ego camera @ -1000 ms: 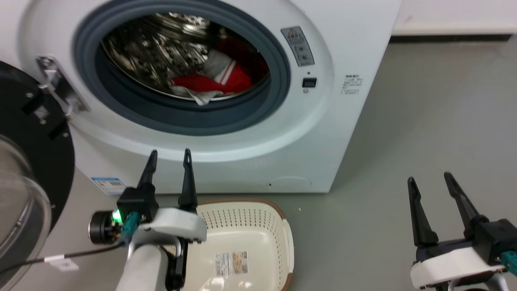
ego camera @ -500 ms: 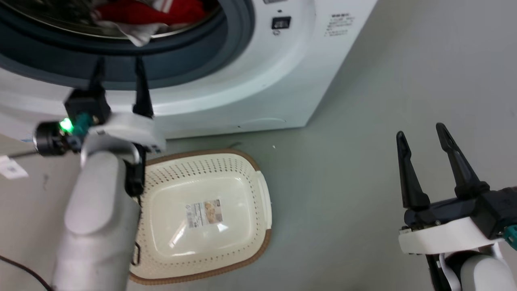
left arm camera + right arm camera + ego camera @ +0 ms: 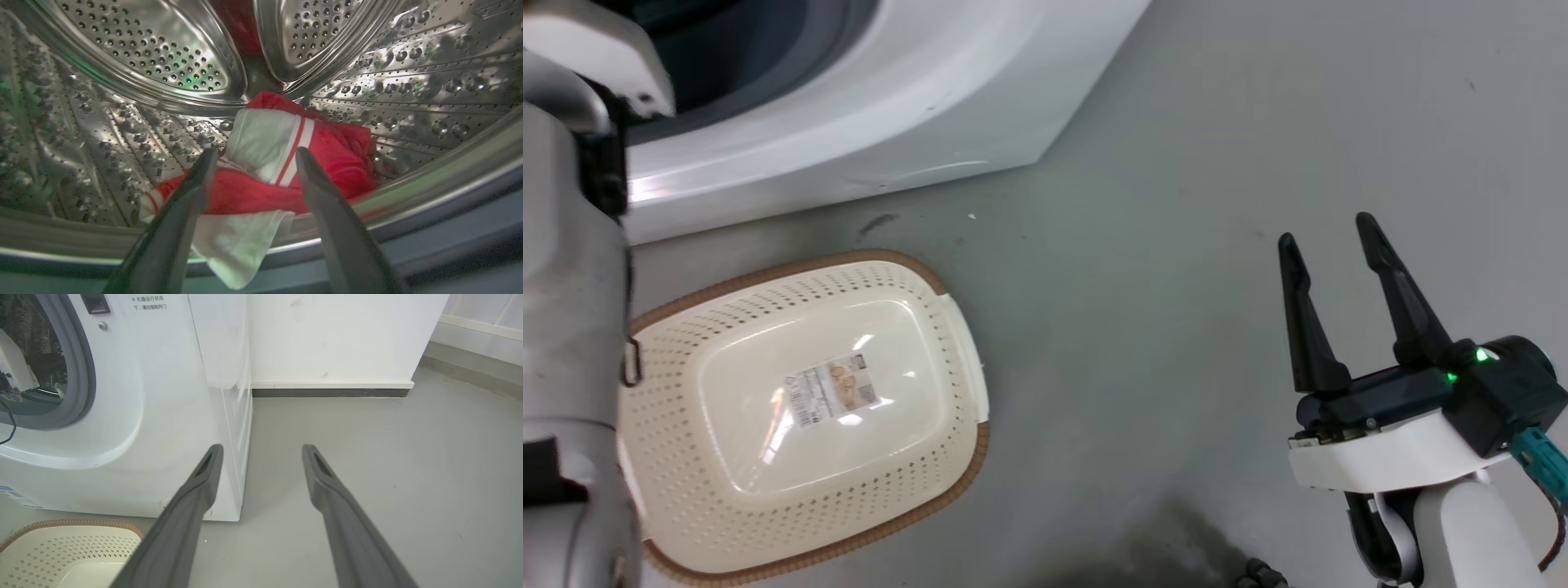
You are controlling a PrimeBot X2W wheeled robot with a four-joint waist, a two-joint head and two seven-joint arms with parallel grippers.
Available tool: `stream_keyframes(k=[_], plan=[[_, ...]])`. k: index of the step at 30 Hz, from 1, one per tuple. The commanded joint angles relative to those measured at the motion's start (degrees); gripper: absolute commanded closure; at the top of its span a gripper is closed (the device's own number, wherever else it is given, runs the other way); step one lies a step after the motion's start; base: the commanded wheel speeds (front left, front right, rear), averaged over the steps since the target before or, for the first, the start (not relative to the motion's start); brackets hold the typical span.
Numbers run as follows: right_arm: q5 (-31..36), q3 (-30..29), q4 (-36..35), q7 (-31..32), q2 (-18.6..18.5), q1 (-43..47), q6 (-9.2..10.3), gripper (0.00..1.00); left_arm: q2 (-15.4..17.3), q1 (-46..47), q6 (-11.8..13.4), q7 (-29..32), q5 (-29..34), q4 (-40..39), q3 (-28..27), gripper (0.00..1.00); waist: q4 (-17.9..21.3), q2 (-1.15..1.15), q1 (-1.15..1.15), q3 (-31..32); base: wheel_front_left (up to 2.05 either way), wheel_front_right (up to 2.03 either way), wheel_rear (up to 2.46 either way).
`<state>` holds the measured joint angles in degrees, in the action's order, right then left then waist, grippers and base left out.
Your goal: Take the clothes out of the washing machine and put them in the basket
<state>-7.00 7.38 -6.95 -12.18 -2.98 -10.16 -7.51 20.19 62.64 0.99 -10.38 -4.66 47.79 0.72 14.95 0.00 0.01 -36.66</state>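
The red and white clothes (image 3: 286, 163) lie heaped on the bottom of the steel drum, a white flap hanging over the grey door seal. My left gripper (image 3: 255, 157) stands open just in front of the heap, a finger on each side, touching nothing. In the head view the left forearm (image 3: 564, 327) reaches up into the washing machine (image 3: 849, 114). The cream basket (image 3: 915, 351) sits on the floor before the washer with nothing in it but a label. Over bare floor to the right, my right gripper (image 3: 1327, 233) stands open; the same gripper (image 3: 261, 451) holds nothing.
The washer's white side (image 3: 220, 396) stands just left of my right gripper's fingers. A white wall with a dark skirting strip (image 3: 331, 392) runs behind. Grey floor (image 3: 1176, 163) spreads right of the washer and basket. A basket corner (image 3: 69, 547) is at lower left.
The head camera has tilted down, so the porthole has mostly left the picture. My left arm has pushed forward into the drum mouth. The right gripper stays open.
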Motion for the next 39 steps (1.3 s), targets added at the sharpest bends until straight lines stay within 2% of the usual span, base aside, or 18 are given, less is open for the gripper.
stream_keyframes(k=[1,9,14,25,29,30,31,39], plan=[[-0.3,0.4,0.6,-0.7,0.2,-1.0,0.04,0.0,1.1,2.2,-0.3,0.8,0.8,0.8,0.4,0.0,2.5,0.0,-0.01,-2.3,0.0,0.0,0.0],[-2.9,3.3,3.3,-2.1,0.2,-2.4,0.04,0.0,6.5,12.5,-2.4,9.8,3.2,6.1,3.1,0.0,5.7,0.0,-0.01,-4.6,0.0,0.0,0.0],[-3.7,4.3,4.2,-2.5,0.2,-3.2,0.04,0.0,8.3,16.2,-3.3,15.1,4.4,7.9,4.6,0.0,6.9,0.0,-0.01,-5.6,0.0,0.0,0.0],[-6.4,7.1,6.0,-3.0,0.2,-4.4,0.04,0.0,13.3,21.5,-5.7,35.5,6.7,9.8,8.1,0.0,9.3,0.0,-0.01,-8.7,0.0,0.0,0.0],[-6.8,7.4,6.5,-3.0,0.2,-4.5,0.04,0.0,13.4,19.8,-5.4,43.4,6.0,10.0,7.9,0.0,9.5,0.0,-0.01,-9.1,0.0,0.0,0.0],[-7.0,7.5,6.5,-3.0,0.2,-4.7,0.04,0.0,13.7,19.4,-5.5,44.4,5.7,9.4,7.9,0.29,9.5,0.0,-0.01,-9.2,0.0,0.0,0.0],[-7.1,7.6,6.5,-3.0,0.2,-4.9,0.04,0.0,13.9,19.1,-5.1,44.6,5.4,8.4,7.7,1.0,9.6,0.0,-0.01,-9.3,0.0,0.0,0.0],[-7.5,7.9,6.7,-3.0,0.2,-5.6,0.04,0.0,13.9,15.3,-1.7,39.9,4.1,-0.7,6.6,1.0,9.6,0.0,-0.01,-8.4,0.0,0.0,0.0]])
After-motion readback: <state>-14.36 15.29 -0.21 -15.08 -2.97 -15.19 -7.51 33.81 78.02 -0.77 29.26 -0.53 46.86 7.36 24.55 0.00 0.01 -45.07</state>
